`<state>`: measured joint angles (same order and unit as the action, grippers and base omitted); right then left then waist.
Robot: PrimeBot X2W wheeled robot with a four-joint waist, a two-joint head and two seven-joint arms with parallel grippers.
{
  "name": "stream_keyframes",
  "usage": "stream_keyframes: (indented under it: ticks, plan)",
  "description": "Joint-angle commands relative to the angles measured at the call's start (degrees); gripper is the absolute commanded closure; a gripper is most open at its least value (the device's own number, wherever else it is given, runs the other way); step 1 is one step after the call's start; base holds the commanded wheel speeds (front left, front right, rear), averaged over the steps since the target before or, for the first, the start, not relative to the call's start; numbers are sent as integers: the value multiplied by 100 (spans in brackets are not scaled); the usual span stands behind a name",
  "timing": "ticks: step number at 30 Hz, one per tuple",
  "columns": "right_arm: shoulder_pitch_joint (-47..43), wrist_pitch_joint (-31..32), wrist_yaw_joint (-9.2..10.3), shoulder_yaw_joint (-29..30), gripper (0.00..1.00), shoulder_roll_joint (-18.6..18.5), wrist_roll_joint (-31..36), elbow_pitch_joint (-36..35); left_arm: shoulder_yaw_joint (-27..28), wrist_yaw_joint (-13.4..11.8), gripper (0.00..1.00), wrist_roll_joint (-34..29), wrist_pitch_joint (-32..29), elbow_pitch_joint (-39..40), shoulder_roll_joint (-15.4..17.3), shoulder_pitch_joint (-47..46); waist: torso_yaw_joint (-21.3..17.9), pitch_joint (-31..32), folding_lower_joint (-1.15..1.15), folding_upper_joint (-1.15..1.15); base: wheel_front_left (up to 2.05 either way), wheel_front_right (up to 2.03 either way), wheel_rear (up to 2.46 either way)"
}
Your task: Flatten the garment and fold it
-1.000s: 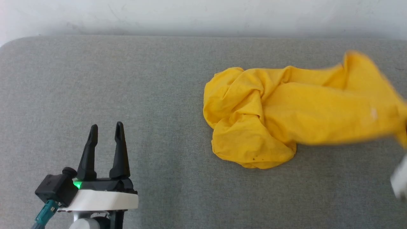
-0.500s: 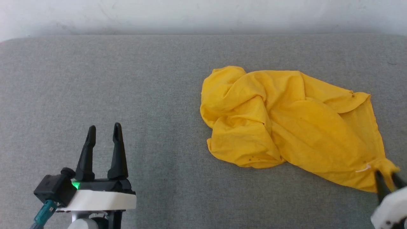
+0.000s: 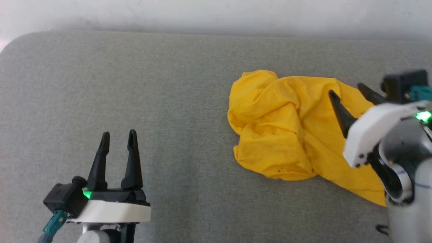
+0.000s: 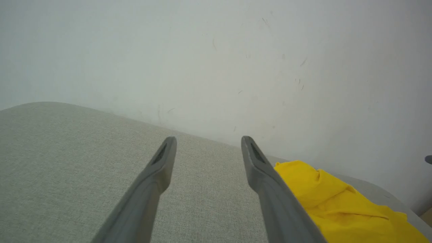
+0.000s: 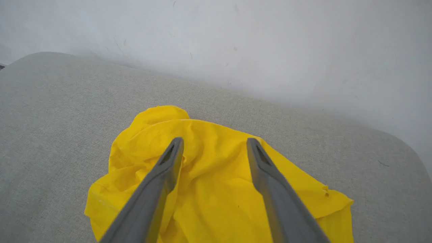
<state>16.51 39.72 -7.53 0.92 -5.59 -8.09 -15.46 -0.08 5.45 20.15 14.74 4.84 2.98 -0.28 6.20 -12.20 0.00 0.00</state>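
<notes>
Lying crumpled on the grey surface point(image 3: 168, 84), the garment point(image 3: 280, 135) sits right of centre in the head view, short of the pale wall point(image 3: 216, 13). Its long axis runs on a slant, from a bunched, rounded lobe at the far left end down to a flatter, thinner tail at the near right end, which passes behind the right arm's white casing.

The right gripper point(image 3: 345, 89) is over the garment's far right part, fingers pointing left and away, spread wide with nothing between them. In the right wrist view the right gripper point(image 5: 215, 140) has yellow cloth point(image 5: 216, 195) showing under both fingers and in the gap; whether the tips touch it cannot be told.

The left gripper point(image 3: 118, 133) stands well apart to the left, over bare surface, its fingers parted and empty. In the left wrist view the left gripper point(image 4: 209, 138) has the garment point(image 4: 337, 206) beyond its right finger, clear of the gap.

The cloth is bright yellow, soft, heaped in deep folds at the left end, with small dark specks near its front edge.
</notes>
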Motion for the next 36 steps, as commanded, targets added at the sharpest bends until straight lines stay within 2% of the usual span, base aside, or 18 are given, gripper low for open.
stream_keyframes:
  ticks: [1, 8, 14, 15, 16, 17, 22, 26, 31, 36]
  plan:
    - [283, 108, 4, -111, 0, 5, -41, 257, -35, 25, 0, 15, 26, -10, -10, -114, 262, -206, 0, 0, 0, 0, 0]
    - [1332, 413, 4, -936, 0, -384, 63, 1820, -240, 59, 0, 160, 26, -176, -10, -368, 839, -553, 0, 0, 0, 0, 0]
    - [1780, 374, 4, -1691, 0, -747, 89, 3053, -378, 71, 0, 278, 26, -330, -10, -508, 1232, -658, 0, 0, 0, 0, 0]
    - [1818, 347, 4, -1724, 44, -780, 93, 3225, -403, 72, 0, 290, 26, -352, -10, -522, 1278, -658, 0, 0, 0, 0, 0]
    - [1852, 301, 4, -1742, 75, -808, 109, 3365, -429, 70, 0, 307, 26, -374, -10, -534, 1320, -649, 0, 0, 0, 0, 0]
    - [1881, 222, 4, -1735, 100, -813, 104, 3472, -450, 64, 0, 326, 26, -392, -10, -541, 1350, -628, 0, 0, 0, 0, 0]
    - [2101, -248, 4, -1516, 100, -721, -2, 3602, -425, -16, 0, 333, 26, -424, -10, -429, 1300, -387, 0, 0, 0, 0, 0]
    - [2421, -444, 4, -1218, 100, -814, -71, 3448, -407, -60, 0, 325, 26, -411, -10, -306, 1186, -181, 0, 0, 0, 0, 0]
    - [2679, -298, 4, -564, 100, -1200, 221, 3167, -481, -83, 0, 345, 26, -351, -10, -288, 1184, -233, 0, 0, 0, 0, 0]
    - [2308, -53, 4, 208, 98, -1582, 844, 3016, -556, -64, 0, 424, 26, -356, -10, -402, 1298, -513, 0, 0, 0, 0, 0]
